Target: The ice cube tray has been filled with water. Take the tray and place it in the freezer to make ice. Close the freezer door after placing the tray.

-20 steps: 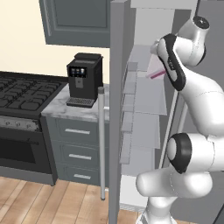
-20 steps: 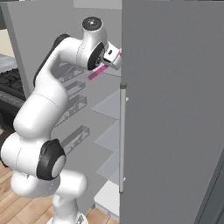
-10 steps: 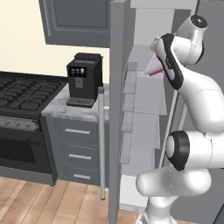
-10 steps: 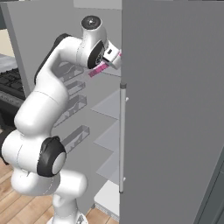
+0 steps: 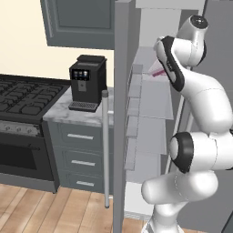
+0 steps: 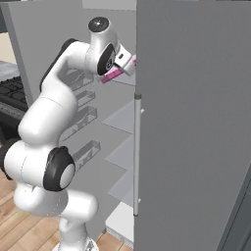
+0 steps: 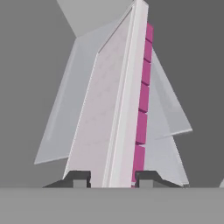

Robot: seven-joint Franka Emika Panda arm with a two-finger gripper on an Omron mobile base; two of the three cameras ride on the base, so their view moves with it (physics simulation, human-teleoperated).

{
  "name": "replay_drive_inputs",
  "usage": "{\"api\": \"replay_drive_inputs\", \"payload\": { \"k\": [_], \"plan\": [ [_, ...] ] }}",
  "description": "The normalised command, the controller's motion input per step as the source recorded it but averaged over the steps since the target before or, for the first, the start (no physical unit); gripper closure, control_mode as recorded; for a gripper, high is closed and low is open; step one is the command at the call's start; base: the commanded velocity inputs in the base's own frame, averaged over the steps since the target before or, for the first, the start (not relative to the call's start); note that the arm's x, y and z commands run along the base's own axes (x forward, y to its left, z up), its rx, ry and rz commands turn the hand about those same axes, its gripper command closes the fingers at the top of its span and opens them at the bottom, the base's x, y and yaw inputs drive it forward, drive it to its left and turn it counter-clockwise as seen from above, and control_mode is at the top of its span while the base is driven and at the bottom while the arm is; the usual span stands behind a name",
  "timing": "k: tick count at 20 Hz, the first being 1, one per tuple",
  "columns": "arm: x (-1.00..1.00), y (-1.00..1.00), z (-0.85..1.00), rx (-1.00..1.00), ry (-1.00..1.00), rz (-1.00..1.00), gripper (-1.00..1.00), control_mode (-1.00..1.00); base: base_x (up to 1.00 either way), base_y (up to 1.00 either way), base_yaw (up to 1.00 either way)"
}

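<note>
- The ice cube tray [image 7: 124, 109] is seen pinched between the jaws of the gripper [image 7: 113, 177], one dark fingertip [image 7: 78, 178] pressed at each side of its near end.
- In the hand view the tray runs away from the gripper edge-on, its pale top to the left and its darker pink rim to the right.
- The tray [image 5: 157, 73] is held high inside the open freezer [image 5: 152, 104], at the level of an upper pale shelf [image 5: 150, 59], and is tilted.
- Whether the tray touches that shelf cannot be told.
- In the right base view the pink tray [image 6: 113, 74] is seen just beside the wrist, near the edge of the matching right door [image 6: 196, 122].
- The freezer door [image 5: 122, 113] is stood open, edge-on in the left base view, with its long silver bar handle [image 5: 105, 150] on the outer side and pale bins [image 5: 133, 118] on its inner face.
- A black coffee machine [image 5: 87, 82] is set on the marble bench [image 5: 73, 113] beside the open door, above grey drawers [image 5: 81, 154].
- A black gas stove [image 5: 22, 98] is seen to the left of the bench.
</note>
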Motion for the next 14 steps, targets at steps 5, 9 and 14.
{"api": "replay_drive_inputs", "payload": {
  "k": [5,9,14],
  "plan": [
    [0.3,0.01,0.21,-0.01,0.06,0.0,1.0,-1.0,0.0,0.0,0.0],
    [0.45,0.0,0.04,-0.03,0.04,0.0,1.0,-1.0,0.0,0.0,0.0],
    [0.21,-0.12,0.0,0.0,0.03,0.0,1.0,-1.0,0.0,0.0,0.0]
  ]
}}
